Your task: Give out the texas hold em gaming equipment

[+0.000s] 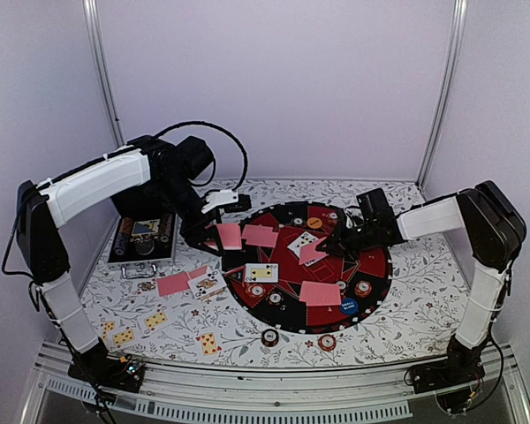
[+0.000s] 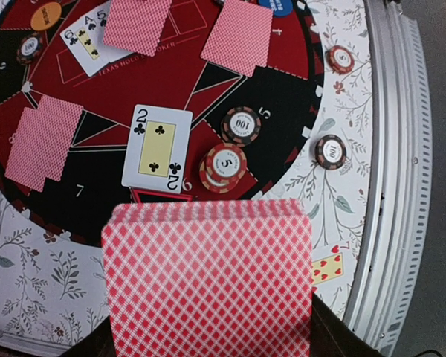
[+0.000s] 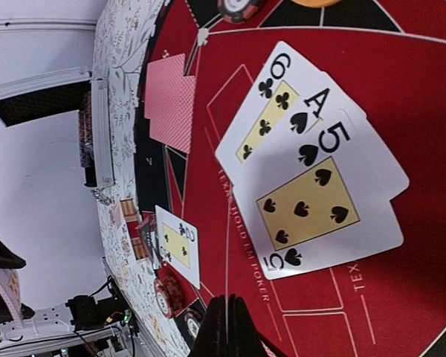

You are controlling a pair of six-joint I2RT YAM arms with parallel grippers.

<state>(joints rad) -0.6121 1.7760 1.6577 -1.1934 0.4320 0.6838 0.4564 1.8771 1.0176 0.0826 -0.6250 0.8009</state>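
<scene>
The left gripper [image 1: 210,231] is clamped on a stack of red-backed cards [image 2: 208,279] over the ten o'clock rim of the mat [image 1: 375,265]. The right gripper [image 3: 227,327] has its fingers pressed together just toward one o'clock of the mat's centre, near three overlapping face-up cards [image 3: 320,204]. Whether it pinches anything cannot be told. A two of clubs [image 2: 157,147] lies at nine o'clock with chips [image 2: 223,167] just beside it. A blue disc [image 1: 348,307] sits at five o'clock.

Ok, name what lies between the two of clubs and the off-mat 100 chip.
A stack of chips marked 5, beside the two of clubs; left wrist view.
</scene>
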